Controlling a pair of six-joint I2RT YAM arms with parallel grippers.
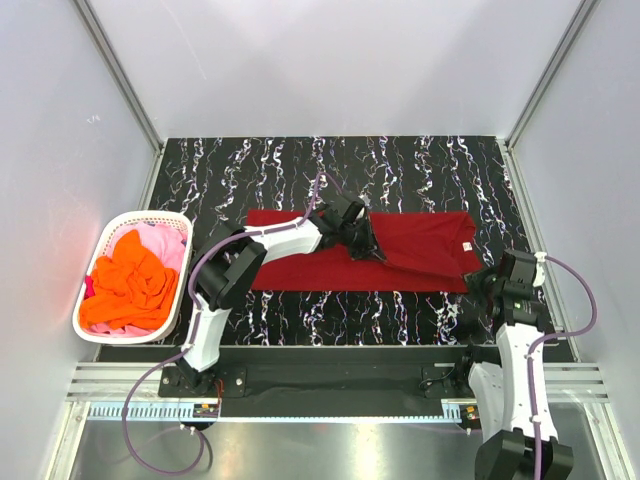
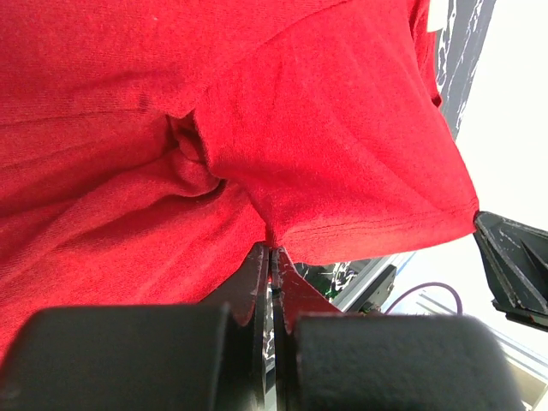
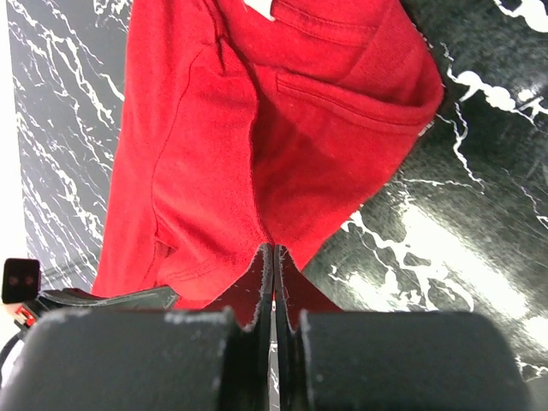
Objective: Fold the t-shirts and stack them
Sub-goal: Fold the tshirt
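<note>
Pose: left arm [image 1: 275, 238] stretched to mid-shirt, left claw [image 2: 272, 254] pinching dark red t-shirt [image 1: 420, 245]; right claw [image 3: 272, 251] clamps corner

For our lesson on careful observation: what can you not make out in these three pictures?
- Top view: fingertips of the left gripper, hidden under its own black body on the red t-shirt.
- Top view: what lies beneath the orange shirt and pink shirt in the basket.
- Both wrist views: the red t-shirt's full outline, cut off by frame edges.
</note>
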